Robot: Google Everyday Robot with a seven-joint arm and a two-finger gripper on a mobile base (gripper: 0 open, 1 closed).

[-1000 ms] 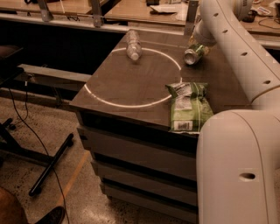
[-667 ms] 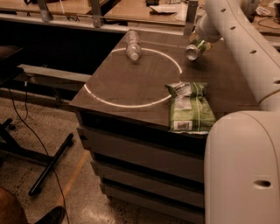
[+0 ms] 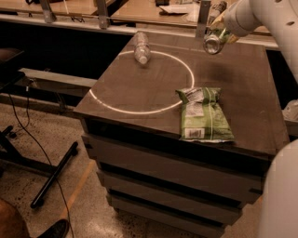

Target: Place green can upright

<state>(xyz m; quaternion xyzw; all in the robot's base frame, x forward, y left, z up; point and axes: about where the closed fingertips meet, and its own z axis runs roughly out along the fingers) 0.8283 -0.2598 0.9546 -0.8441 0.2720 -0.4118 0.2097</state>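
The green can is a small dark green drink can with a silver top facing the camera. It is tilted on its side and held in the air above the far right part of the dark table. My gripper is shut on the green can at the upper right, at the end of my white arm. Most of the can's body is hidden by the gripper.
A clear plastic bottle lies on its side at the far edge of a white circle marked on the table. A flat green snack bag lies near the front right. Drawers are below the tabletop.
The gripper has lifted the green can off the tabletop and raised it; the can now hangs tilted in the air. The bottle and snack bag have not moved on the table.
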